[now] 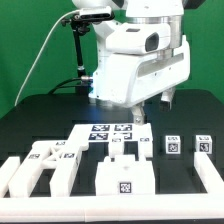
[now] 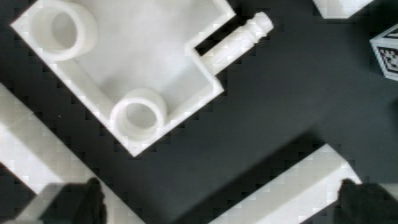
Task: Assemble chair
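Holding the end effector (image 1: 150,108) well above the black bench (image 1: 40,115), on the near side of the marker board (image 1: 110,131) and slightly toward the exterior view's right of it. Showing both dark fingertips (image 2: 68,200) spread wide in the wrist view, gripping nothing, with bare bench and parts of white bars between them. Looking down there on a glossy white flat plastic panel (image 2: 125,60) of the chair, lying flat, carrying two raised round rings and a thin peg at one edge, apart from the fingertips. Catching beside it the corner of a small white plastic tagged cube (image 2: 386,55). Viewing, on the near side of the marker board, a glossy white blocky plastic slab (image 1: 125,178) bearing a square tag. Viewing, toward the exterior view's left of the marker board, chunky white plastic leg bars (image 1: 38,160) lying close together. Viewing, toward the exterior view's right of it, the nearer cube (image 1: 172,146) and the farther cube (image 1: 203,145), both small, white and tagged, standing apart.
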